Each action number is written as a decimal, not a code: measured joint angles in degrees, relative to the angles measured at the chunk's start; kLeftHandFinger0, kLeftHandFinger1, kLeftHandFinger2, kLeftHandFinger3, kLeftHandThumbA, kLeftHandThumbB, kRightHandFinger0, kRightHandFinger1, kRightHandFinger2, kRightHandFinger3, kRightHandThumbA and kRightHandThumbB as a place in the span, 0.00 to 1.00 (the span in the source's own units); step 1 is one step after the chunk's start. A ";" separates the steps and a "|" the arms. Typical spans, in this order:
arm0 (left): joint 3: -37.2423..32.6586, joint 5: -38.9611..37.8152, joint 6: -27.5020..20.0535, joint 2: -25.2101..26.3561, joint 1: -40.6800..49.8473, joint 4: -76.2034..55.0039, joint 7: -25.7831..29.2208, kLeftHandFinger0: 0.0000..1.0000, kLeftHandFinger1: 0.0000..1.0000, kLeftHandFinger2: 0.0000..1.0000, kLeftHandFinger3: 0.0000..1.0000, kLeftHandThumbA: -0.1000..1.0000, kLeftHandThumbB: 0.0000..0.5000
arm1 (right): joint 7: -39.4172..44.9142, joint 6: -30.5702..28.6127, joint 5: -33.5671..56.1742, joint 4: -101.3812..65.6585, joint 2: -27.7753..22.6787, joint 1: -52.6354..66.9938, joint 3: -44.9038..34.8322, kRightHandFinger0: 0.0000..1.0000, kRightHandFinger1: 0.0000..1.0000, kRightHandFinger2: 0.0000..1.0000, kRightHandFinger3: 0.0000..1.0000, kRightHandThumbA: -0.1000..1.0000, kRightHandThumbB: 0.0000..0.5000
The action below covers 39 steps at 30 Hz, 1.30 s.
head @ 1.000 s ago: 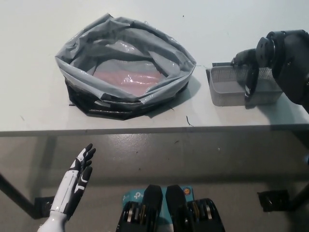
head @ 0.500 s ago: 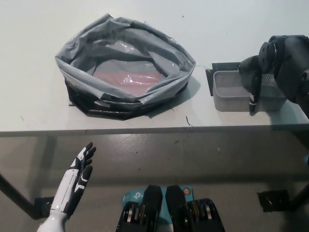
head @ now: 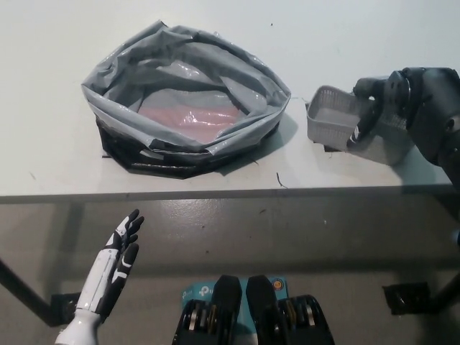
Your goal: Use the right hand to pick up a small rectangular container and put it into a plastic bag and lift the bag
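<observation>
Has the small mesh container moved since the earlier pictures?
Yes. The container, held by the right hand, is turned askew on the table, closer to the plastic bag.

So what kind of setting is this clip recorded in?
Probably a lab or test workspace, not a home: a plain white table over a bare grey floor, with only a grey plastic bag and a small mesh container held by the right hand.
</observation>
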 measured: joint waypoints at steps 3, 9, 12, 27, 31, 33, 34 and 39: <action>0.00 0.00 0.00 0.00 0.00 0.00 0.00 1.00 1.00 1.00 1.00 1.00 0.56 | -2.00 -0.70 0.01 0.00 0.00 0.43 -0.32 0.08 0.59 0.89 1.00 0.00 0.32; 0.00 0.00 0.13 0.00 -0.02 0.01 -0.01 1.00 1.00 1.00 1.00 1.00 0.57 | -7.95 -3.09 0.12 -0.56 -0.04 1.65 -2.67 0.04 0.51 0.90 0.94 0.00 0.33; 0.00 0.00 0.21 0.00 -0.03 0.01 -0.01 1.00 1.00 1.00 1.00 1.00 0.54 | -10.53 -4.03 0.32 -1.77 -0.08 2.21 -4.41 0.00 0.49 0.89 1.00 0.00 0.24; 0.03 0.00 0.17 0.17 -0.04 0.01 -0.03 1.00 1.00 1.00 1.00 1.00 0.50 | -21.75 -6.36 1.28 -16.04 -1.74 -3.82 -15.56 0.00 0.38 0.80 0.95 0.00 0.34; 0.04 0.01 0.14 0.29 -0.04 0.00 -0.03 1.00 1.00 1.00 1.00 1.00 0.52 | -23.83 -6.35 1.23 -18.60 -1.96 -8.12 -16.48 0.00 0.35 0.77 0.91 0.00 0.37; 0.04 0.01 0.14 0.29 -0.03 0.00 -0.03 1.00 1.00 1.00 1.00 1.00 0.52 | -24.55 -6.36 1.18 -19.55 -1.90 -9.58 -16.48 0.00 0.33 0.75 0.89 0.00 0.35; 0.04 0.01 0.14 0.29 -0.02 0.00 -0.03 1.00 1.00 1.00 1.00 1.00 0.53 | -24.80 -6.37 1.18 -19.77 -1.84 -10.02 -16.48 0.00 0.33 0.75 0.89 0.00 0.34; 0.03 0.00 0.13 0.31 0.01 0.00 -0.04 1.00 1.00 1.00 1.00 1.00 0.51 | -26.09 -6.42 1.16 -21.45 0.19 -11.44 -16.29 0.00 0.34 0.76 0.95 0.00 0.42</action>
